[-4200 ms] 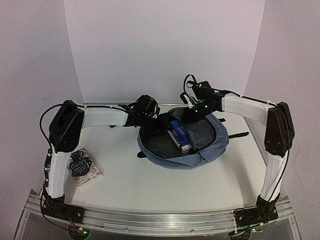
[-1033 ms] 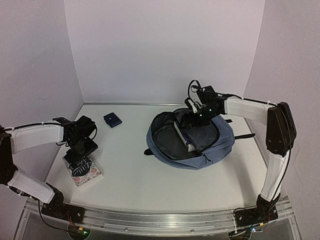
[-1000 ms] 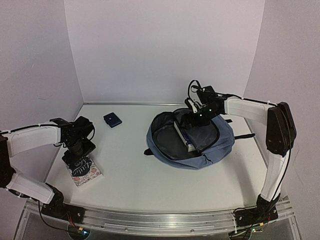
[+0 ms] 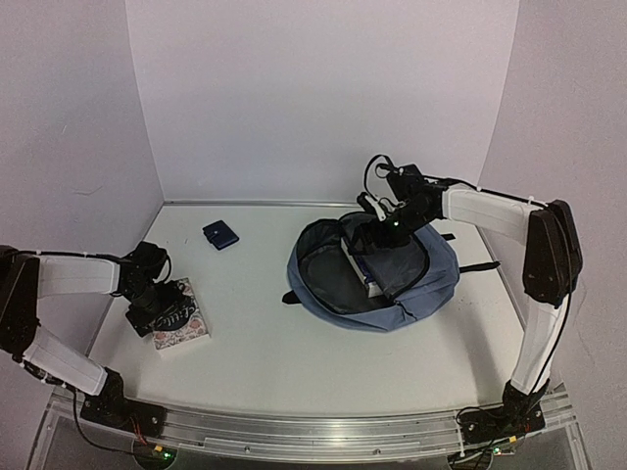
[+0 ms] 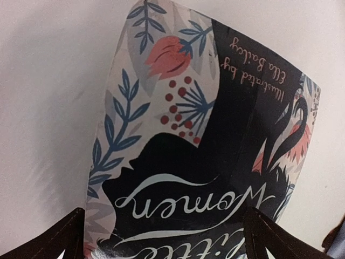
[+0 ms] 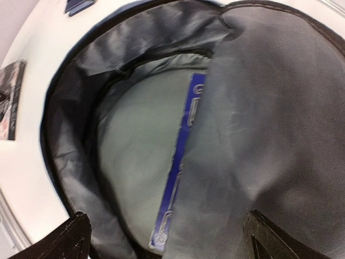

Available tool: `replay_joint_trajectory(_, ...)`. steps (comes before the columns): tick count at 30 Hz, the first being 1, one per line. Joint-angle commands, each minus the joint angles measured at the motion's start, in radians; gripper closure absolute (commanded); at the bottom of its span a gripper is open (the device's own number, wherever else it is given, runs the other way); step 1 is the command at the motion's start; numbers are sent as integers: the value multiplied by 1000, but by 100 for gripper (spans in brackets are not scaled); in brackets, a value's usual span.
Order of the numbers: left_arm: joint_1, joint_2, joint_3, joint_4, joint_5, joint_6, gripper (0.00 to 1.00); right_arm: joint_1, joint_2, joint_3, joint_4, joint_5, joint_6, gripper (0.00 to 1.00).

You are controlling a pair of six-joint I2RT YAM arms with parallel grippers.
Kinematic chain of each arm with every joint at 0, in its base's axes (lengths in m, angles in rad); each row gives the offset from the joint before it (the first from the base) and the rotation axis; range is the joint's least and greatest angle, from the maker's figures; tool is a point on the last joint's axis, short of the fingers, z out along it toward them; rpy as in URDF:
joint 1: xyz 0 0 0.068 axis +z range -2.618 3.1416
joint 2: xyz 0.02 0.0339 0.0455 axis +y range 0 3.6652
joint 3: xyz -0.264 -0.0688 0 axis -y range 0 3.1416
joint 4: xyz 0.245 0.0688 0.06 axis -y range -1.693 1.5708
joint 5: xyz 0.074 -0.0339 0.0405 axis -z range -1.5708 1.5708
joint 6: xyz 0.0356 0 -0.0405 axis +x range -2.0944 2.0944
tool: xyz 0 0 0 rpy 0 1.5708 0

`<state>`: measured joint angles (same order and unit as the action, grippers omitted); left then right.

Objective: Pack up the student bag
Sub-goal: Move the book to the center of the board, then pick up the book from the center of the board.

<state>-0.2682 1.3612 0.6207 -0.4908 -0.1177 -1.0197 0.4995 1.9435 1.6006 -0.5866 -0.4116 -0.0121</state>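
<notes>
Student bag: a large soft slate-blue fabric backpack with black straps. It lies flat on the right-centre of the white table. The main compartment is unzipped and gapes toward the left, showing a grey lining.

Contents: one glossy blue book lies inside, partly under the bag's upper flap. In the right wrist view only a long strip of its cover shows along the flap edge.

Right gripper: poised over the far rim of the bag's mouth. Its two black fingers stand at the lower corners of the wrist view — spread wide, with nothing between them.

Left gripper: low over the table's left edge, above a paperback with a floral cover and a dark silhouette. The jaws are spread wide and straddle the near end of that cover. Contact with it cannot be confirmed.

The paperback lies flat, well apart from the bag.

A small flat navy case lies toward the far left of the table, apart from both arms.
</notes>
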Motion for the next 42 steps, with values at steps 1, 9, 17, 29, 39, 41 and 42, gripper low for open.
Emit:
replay_joint_trajectory(1, -4, 120, 75, 245, 228, 266, 1, -1, -66, 76, -69, -102, -46, 2)
replay_joint_trajectory(9, -84, 360, 230, 276, 351, 418, 6, 82, -97, 75, -76, -101, -31, 2)
replay_joint_trajectory(17, -249, 489, 367, 305, 407, 402, 11, 226, -42, 110, -9, -124, 91, 2)
replay_joint_trajectory(29, -248, 404, 285, 367, 378, 290, 14, 357, 153, 85, 242, -179, 363, 21)
replay_joint_trajectory(39, -201, 348, 198, 438, 402, 225, 14, 361, 304, 117, 314, 3, 443, 23)
replay_joint_trajectory(41, -188, 349, 177, 494, 440, 215, 15, 360, 333, 139, 315, 13, 443, 25)
replay_joint_trajectory(42, -183, 346, 166, 522, 455, 216, 15, 360, 348, 146, 320, 10, 444, 27)
